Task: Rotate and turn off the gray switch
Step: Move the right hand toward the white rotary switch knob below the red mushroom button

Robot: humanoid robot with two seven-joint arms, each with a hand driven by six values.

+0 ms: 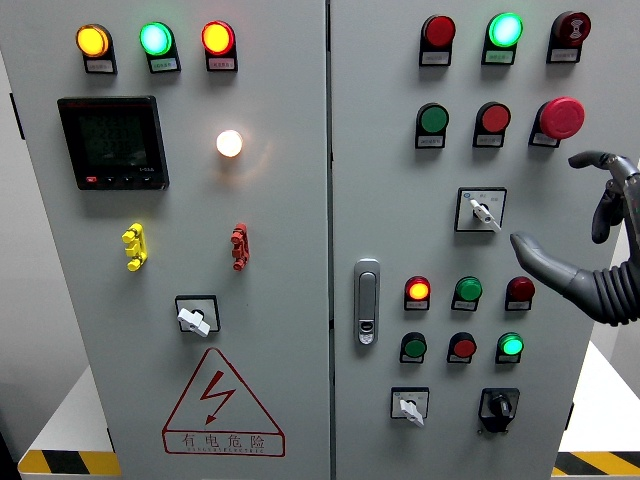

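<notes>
1. Head view: a gray electrical cabinet (300, 420) with two doors fills the frame, its faces covered in lamps, buttons and rotary switches.
2. The gray switch (481, 210) sits on the right door, on a square plate just below the row with the green button (433, 120), red button (493, 119) and red mushroom button (561, 118); its white-gray knob points down and to the right.
3. The right hand (590, 240) comes in from the right edge, fingers spread apart and holding nothing (the thumb stretches left toward the switch, the other fingers curve above it).
4. The thumb tip lies just beside the lower right of the switch plate, not touching it.
5. Below the hand, a lit red lamp (418, 291) and a lit green lamp (511, 346) show among the lower indicators.
6. On the left door, a dark meter display (112, 142) sits beside a glowing white lamp (229, 143), with a red warning triangle (222, 404) lower down.
</notes>
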